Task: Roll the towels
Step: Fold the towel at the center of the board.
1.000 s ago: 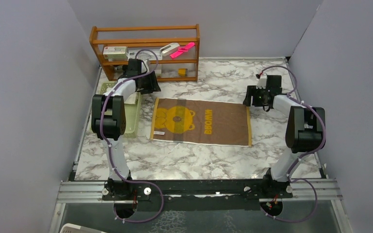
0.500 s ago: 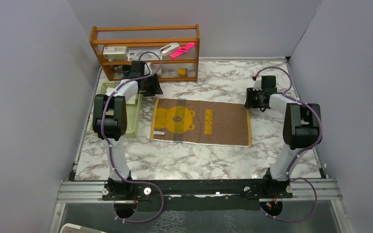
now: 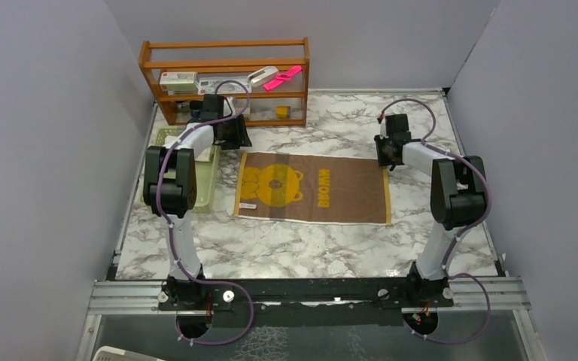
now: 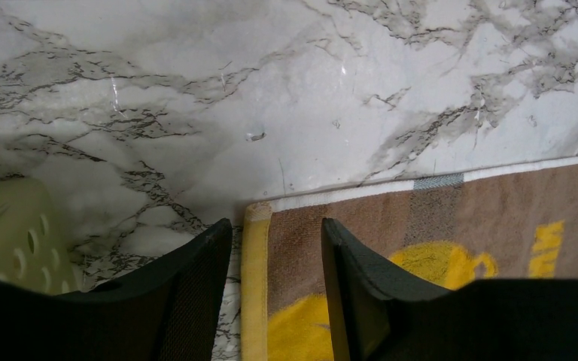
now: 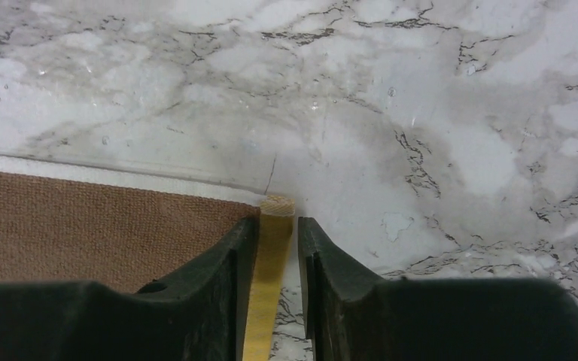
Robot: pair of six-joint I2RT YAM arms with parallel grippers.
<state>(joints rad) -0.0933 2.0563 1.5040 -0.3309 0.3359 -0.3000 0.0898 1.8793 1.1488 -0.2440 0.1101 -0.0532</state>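
Marble desk (image 3: 331, 248), brown bear towel (image 3: 312, 189) flat mid-desk. L tool (image 4: 275, 233) wide, straddling far-left hem corner; R tool (image 5: 276, 226) narrow round far-right hem, can't tell if pinched. Risk I see: uneven grips, one corner slips, roll goes skewed or cloth drags.
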